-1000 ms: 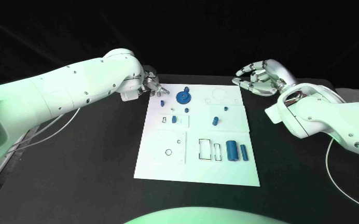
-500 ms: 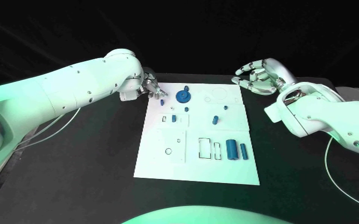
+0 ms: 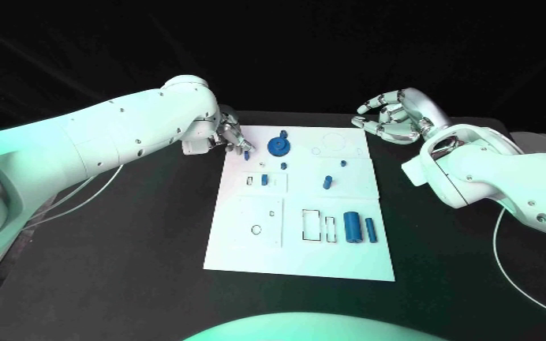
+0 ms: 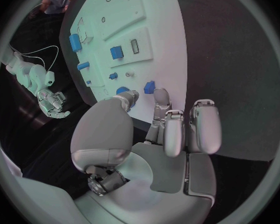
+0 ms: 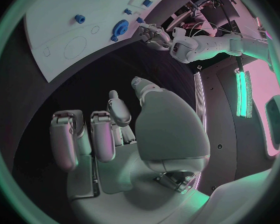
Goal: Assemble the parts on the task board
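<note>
Black table [image 3: 136, 262] under dark surroundings, with the white task board [image 3: 298, 254] lying lengthwise in the middle, its long axis running away from the robot. Left arm reaches in to the board's far left corner; left hand [image 3: 231, 134] sits right at that edge, fingers [image 4: 162, 100] curled downward with the tips touching or just short of a small blue part [image 4: 149, 87] at the board's rim. Whether the part is actually pinched cannot be told from either view. Right hand [image 3: 389, 118] hovers off the board's far right corner, well apart from any part, fingers loosely curled and spread, holding nothing. So the left hand is plainly the nearer one; the part lies straight ahead of its fingertips, on the board side. Likely step: securing this small piece before carrying it to a seat. Remaining pieces, biggest first: a blue gear [image 3: 280, 148] just beside the left hand toward the board's centre, two upright-lying blue cylinders [image 3: 353, 227] side by side near the board's near right, a short blue peg [image 3: 327, 182] mid-board, and smaller blue bits [image 3: 265, 180] left of it. Outlined slots near the cylinders look unfilled.
</note>
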Available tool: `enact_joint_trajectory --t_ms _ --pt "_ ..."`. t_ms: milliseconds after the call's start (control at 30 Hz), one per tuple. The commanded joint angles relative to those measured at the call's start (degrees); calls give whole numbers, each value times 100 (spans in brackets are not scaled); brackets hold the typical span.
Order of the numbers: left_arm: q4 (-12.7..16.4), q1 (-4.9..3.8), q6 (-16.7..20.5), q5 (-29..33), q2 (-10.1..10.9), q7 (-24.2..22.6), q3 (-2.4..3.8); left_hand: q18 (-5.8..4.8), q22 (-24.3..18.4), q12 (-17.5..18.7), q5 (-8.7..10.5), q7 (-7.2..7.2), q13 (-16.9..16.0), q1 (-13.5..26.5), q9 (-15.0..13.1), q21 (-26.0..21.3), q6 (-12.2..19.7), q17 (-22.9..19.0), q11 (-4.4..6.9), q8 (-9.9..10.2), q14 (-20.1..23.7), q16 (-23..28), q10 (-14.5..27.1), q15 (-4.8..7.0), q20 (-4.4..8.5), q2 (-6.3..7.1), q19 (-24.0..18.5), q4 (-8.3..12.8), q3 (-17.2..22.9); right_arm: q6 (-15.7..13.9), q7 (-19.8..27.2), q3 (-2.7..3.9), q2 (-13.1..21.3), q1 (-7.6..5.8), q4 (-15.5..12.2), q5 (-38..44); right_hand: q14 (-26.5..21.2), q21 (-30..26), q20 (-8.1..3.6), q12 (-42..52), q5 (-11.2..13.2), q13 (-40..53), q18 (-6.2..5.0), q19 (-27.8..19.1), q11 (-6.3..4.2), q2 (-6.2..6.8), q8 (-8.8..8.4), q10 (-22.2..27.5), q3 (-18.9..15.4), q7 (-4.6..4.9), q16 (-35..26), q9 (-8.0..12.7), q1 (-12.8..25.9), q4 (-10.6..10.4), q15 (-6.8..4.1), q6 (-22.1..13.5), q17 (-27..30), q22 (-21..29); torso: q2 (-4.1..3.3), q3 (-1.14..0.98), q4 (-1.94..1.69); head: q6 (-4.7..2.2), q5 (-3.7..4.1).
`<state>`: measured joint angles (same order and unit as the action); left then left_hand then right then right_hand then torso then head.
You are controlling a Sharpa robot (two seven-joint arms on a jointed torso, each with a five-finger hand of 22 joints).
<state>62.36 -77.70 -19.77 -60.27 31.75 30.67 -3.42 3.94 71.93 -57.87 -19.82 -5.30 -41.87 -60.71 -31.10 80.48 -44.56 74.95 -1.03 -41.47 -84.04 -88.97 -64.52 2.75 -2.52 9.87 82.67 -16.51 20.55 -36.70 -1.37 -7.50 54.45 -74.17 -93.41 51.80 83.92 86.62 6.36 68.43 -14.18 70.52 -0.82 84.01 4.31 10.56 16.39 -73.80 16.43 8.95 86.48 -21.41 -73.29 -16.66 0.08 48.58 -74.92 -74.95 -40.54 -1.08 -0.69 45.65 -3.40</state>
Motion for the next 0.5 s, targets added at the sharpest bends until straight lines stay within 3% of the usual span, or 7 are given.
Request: enact_joint_trajectory --t_ms 33,500 --pt "-11 4 -161 -21 -20 -12 -3 -22 7 -17 7 -2 1 -69 8 18 -37 1393 6 -3 -562 -36 -50 2 -2 4 30 3 -18 68 36 0 -6 4 -5 20 410 -18 -53 5 -6 5 -14 410 -24 -17 21 8 -23 -4 -17 -4 63 15 -27 -25 -691 -1275 -5 1 -4 5 3" --pt "-44 23 -97 40 -44 -24 -17 -23 18 -18 6 11 26 -213 31 25 -69 1388 20 10 -560 -34 -48 16 13 -82 29 9 9 70 37 0 -9 4 -10 20 411 -13 -54 7 -17 5 -12 413 -25 -22 24 6 -21 -5 -15 -4 60 16 -28 -25 -695 -1279 2 -2 -3 40 13"
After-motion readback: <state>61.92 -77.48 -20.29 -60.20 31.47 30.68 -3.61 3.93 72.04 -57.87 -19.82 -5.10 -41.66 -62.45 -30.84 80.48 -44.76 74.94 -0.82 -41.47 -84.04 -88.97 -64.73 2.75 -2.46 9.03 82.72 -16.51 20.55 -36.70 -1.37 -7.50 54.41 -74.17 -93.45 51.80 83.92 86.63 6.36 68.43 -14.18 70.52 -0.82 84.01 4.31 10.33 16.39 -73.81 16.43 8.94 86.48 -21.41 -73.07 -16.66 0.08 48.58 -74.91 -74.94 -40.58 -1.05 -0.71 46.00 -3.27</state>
